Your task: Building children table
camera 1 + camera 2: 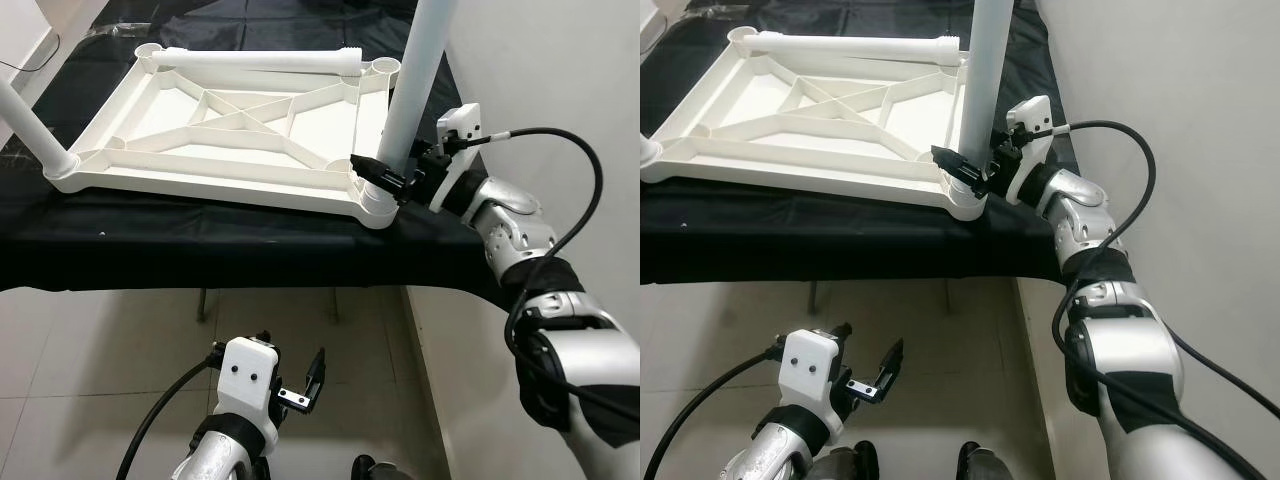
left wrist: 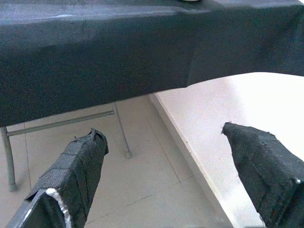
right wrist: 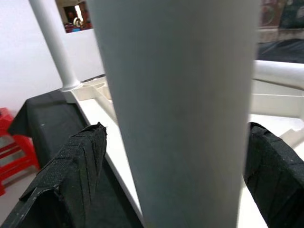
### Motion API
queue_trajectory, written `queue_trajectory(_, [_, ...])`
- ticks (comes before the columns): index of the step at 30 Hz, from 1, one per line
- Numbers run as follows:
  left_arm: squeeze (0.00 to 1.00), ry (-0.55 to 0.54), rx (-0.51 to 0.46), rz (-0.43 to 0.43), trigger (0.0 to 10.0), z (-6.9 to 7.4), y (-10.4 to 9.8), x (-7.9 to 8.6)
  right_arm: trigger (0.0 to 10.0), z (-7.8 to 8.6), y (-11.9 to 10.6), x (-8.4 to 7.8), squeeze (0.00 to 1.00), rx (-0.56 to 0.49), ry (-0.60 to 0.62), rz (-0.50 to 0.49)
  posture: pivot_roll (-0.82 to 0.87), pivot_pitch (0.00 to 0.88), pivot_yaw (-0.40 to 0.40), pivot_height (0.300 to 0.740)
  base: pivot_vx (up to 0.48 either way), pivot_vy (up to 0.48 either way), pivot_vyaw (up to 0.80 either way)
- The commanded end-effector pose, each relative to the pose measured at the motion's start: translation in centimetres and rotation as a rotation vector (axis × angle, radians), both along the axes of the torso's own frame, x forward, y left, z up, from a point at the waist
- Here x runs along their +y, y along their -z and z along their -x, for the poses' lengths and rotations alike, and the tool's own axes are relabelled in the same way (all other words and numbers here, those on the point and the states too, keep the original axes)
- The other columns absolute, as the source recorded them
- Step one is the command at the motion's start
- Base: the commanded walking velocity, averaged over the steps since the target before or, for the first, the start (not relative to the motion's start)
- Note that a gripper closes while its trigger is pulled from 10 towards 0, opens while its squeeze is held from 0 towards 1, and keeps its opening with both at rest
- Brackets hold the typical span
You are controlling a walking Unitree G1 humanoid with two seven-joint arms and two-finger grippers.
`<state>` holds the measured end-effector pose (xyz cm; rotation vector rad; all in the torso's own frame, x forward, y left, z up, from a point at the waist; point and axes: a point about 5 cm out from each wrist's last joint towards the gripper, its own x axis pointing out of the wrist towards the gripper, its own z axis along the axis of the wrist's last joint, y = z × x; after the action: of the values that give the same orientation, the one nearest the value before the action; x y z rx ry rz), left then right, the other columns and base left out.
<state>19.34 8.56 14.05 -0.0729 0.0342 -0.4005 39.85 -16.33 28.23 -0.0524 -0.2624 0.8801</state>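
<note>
A white plastic tabletop lies upside down on a black-draped table. A white leg stands upright in its near right corner socket. My right gripper is open around this leg just above the socket, one black finger on each side. Another leg stands in the near left corner. A third leg lies along the far rim. My left gripper hangs open and holds nothing, at about table height in front of the table.
A white wall runs close along the right side of the table and my right arm. Beige floor tiles lie under the table's front edge. Thin metal table legs stand beneath the cloth.
</note>
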Motion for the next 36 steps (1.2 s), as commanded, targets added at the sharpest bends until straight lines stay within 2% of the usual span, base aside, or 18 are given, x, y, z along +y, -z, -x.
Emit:
queue_trajectory(1, [0.00,-0.005,0.029,-0.026,10.0,0.33,0.56,0.11,10.0,-0.06,0.13,0.40,0.00,0.002,-0.018,0.020,0.12,0.304,-0.043,0.740,0.000,0.000,0.00])
queue_trajectory(21, [0.00,-0.004,0.032,-0.026,10.0,0.36,0.58,0.13,10.0,-0.31,-0.65,0.42,0.00,-0.003,-0.021,0.024,0.12,0.308,-0.044,0.740,0.000,0.000,0.00])
queue_trajectory(22, [0.00,-0.004,0.032,-0.026,10.0,0.35,0.59,0.11,3.2,-0.32,-0.68,0.48,0.00,-0.004,-0.022,0.022,0.12,0.309,-0.045,0.740,0.000,0.000,0.00])
queue_trajectory(23, [0.00,-0.003,0.032,-0.027,10.0,0.35,0.59,0.10,0.0,-0.35,-0.69,0.55,0.00,-0.003,-0.023,0.016,0.12,0.309,-0.045,0.740,0.000,0.000,0.00])
queue_trajectory(36, [0.00,-0.003,0.031,-0.029,10.0,0.18,0.63,0.06,0.0,-0.51,-0.03,1.18,0.00,-0.001,0.005,-0.005,0.11,0.304,-0.046,0.740,0.000,0.000,0.00])
